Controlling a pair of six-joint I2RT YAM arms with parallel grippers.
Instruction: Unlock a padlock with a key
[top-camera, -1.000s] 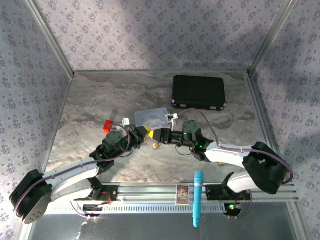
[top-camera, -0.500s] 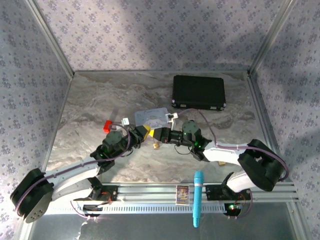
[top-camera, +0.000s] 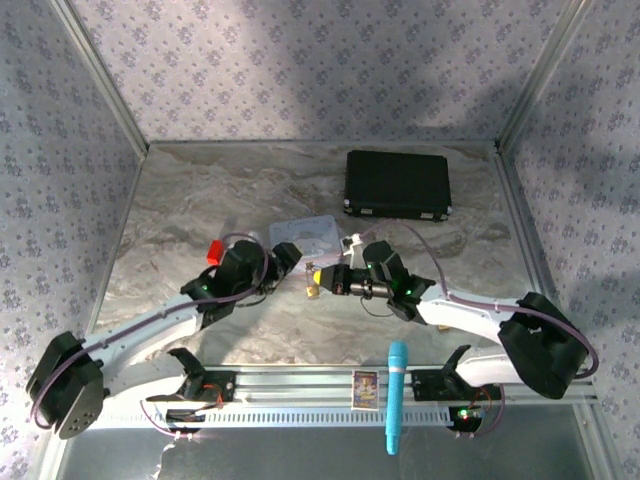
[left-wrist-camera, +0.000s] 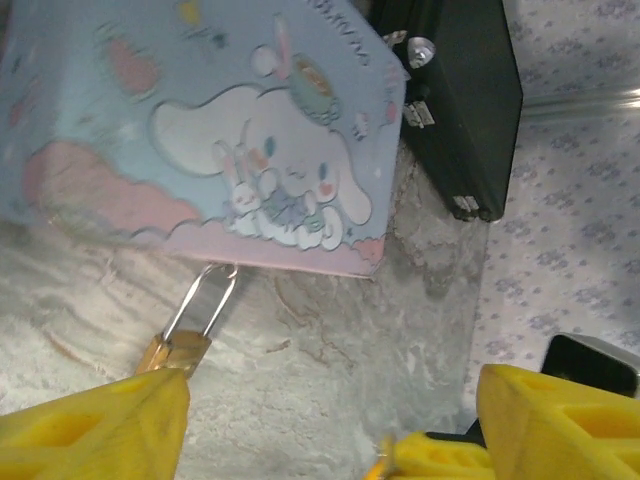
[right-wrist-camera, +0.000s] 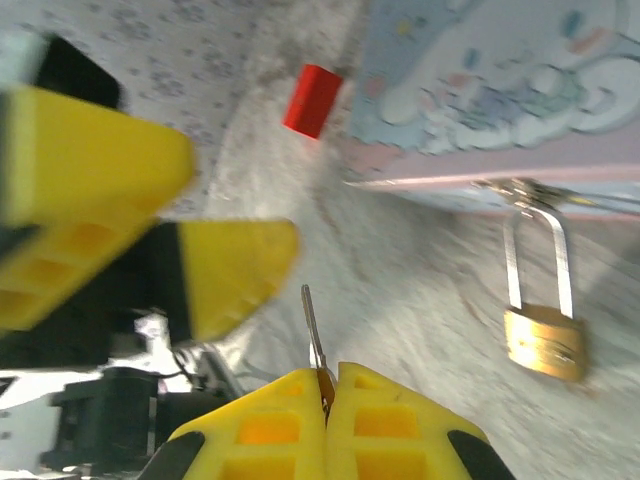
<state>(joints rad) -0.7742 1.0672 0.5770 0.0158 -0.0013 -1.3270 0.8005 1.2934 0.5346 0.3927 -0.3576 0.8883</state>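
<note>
Right pincer (right-wrist-camera: 327, 386) pinches the key (right-wrist-camera: 312, 325) near the padlock (right-wrist-camera: 545, 341).

From the left wrist, the padlock's (left-wrist-camera: 180, 348) body was half hidden behind the left hand's (left-wrist-camera: 332, 405) finger (left-wrist-camera: 95, 425), and the pastel tin (left-wrist-camera: 200, 130) ran off the frame. The key's (right-wrist-camera: 311, 325) head lay buried in the right hand (right-wrist-camera: 326, 378); that view was blurred.
</note>
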